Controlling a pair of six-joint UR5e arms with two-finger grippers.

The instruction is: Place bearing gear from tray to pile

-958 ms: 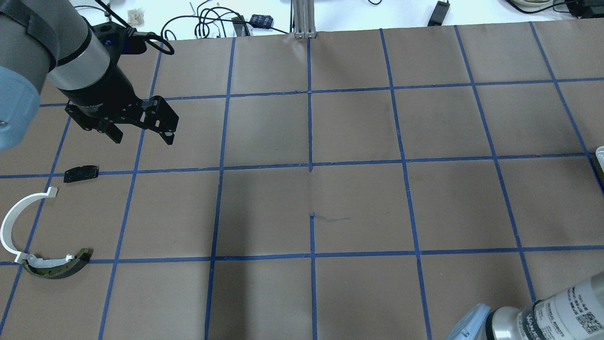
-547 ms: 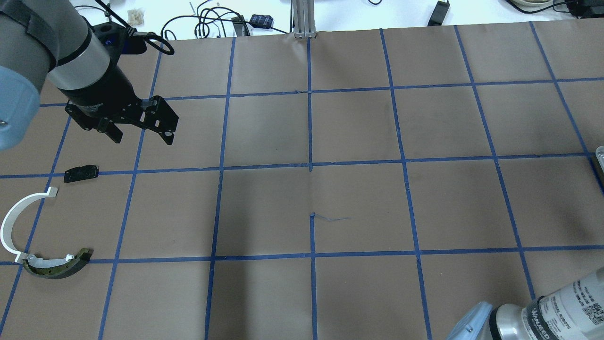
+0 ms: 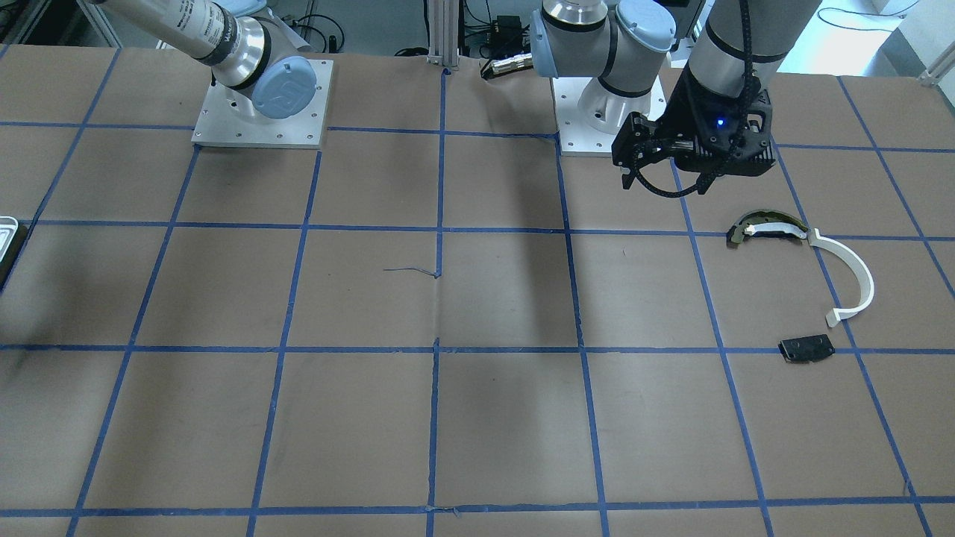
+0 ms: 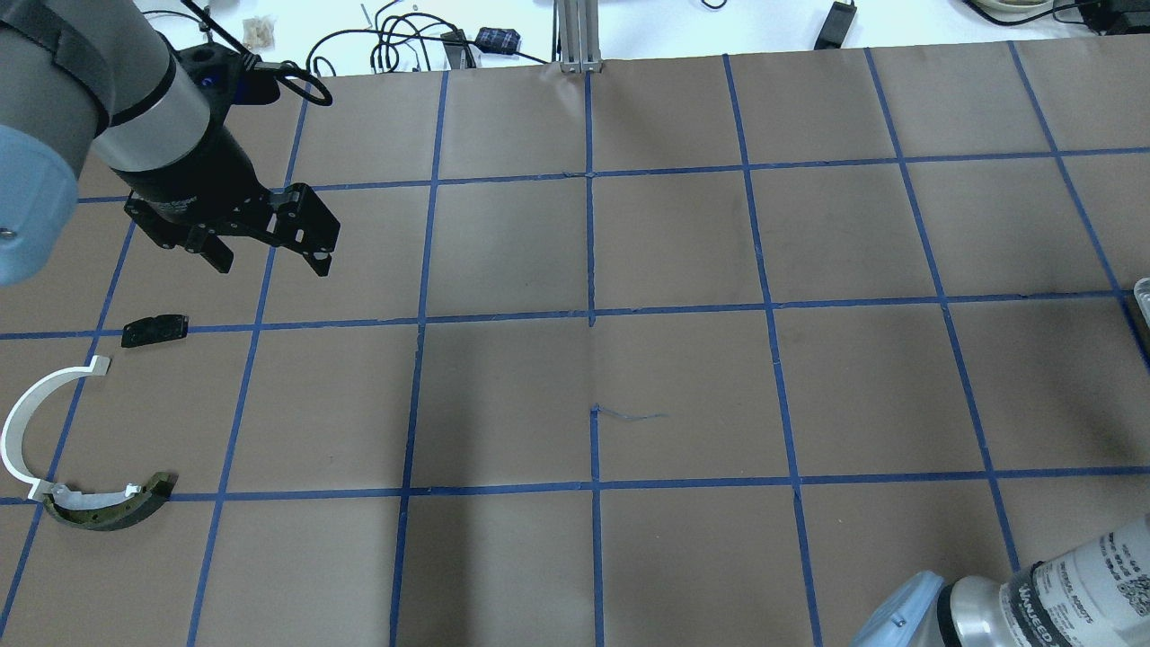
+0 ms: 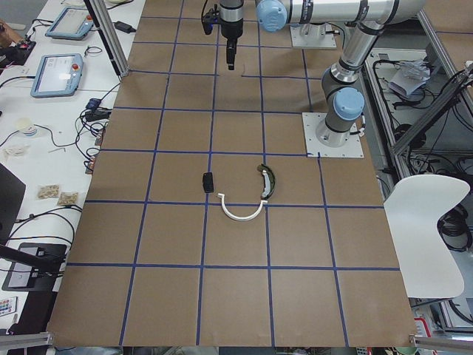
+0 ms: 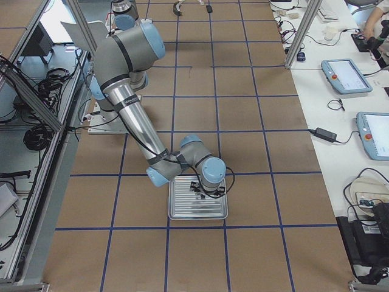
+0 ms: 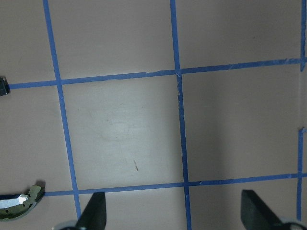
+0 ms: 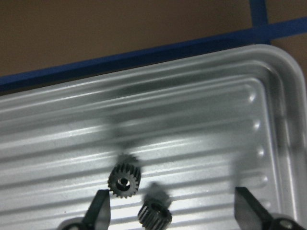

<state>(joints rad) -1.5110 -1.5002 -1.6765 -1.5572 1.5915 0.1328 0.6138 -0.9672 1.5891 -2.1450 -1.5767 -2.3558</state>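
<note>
In the right wrist view, two small dark toothed gears, one flat and one on its side, lie in the ribbed silver tray. My right gripper hangs open over them, and both gears lie between its fingers. The tray also shows in the exterior right view. The pile lies at the far left: a white half-ring, an olive-black curved piece and a small black plate. My left gripper is open and empty, above the table beyond the plate.
Brown paper with a blue tape grid covers the table. Cables and a metal post lie along the far edge. Only a sliver of the tray shows at the right edge of the overhead view.
The right arm's segment at the lower right of the overhead view has shifted slightly. The left gripper and the pile have not moved.
</note>
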